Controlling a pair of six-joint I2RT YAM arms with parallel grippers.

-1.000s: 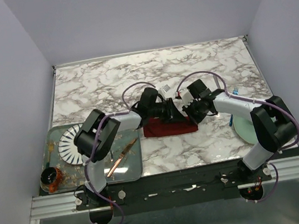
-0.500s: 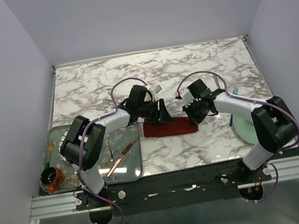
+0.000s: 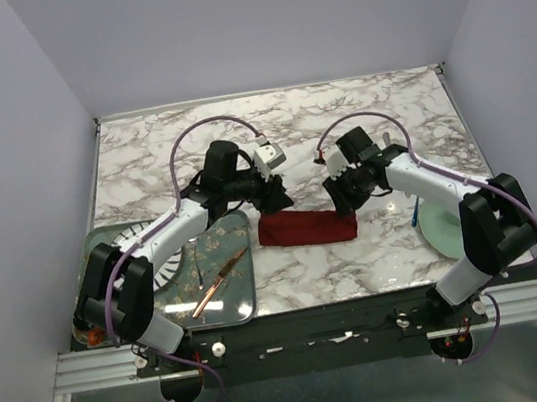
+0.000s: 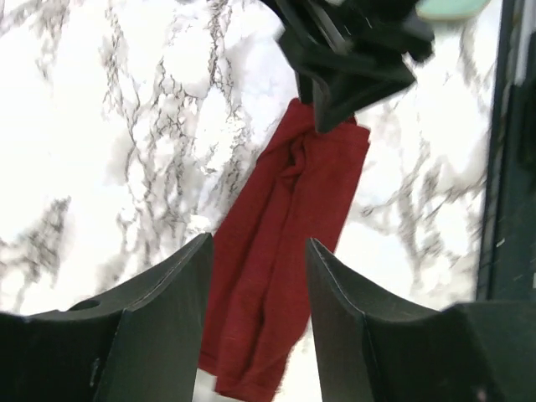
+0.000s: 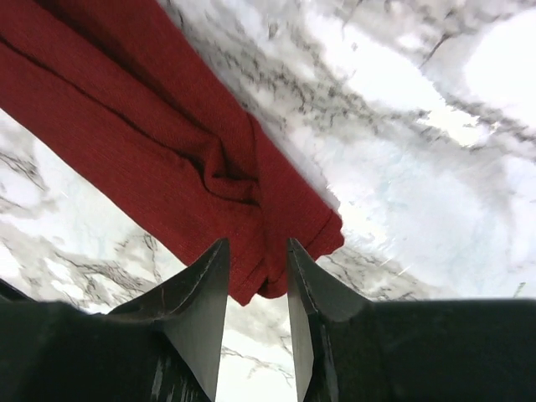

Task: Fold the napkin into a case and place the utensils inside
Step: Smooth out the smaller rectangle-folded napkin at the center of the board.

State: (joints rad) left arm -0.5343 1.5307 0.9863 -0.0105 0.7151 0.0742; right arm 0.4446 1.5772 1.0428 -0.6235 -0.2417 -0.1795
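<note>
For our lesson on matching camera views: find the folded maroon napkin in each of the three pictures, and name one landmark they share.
Top external: the napkin lies centre, between the two arms.
Left wrist: it runs diagonally from centre down to the bottom edge, between the left fingers.
Right wrist: it fills the upper left, its end between the right fingers.
Shared landmark: the marble tabletop.

In the overhead view the right gripper covers the right end of the case; whether its fingers pinch the cloth cannot be told. The blue fork lies mostly under the right arm. The case's near end lies just inside the left wrist view
</note>
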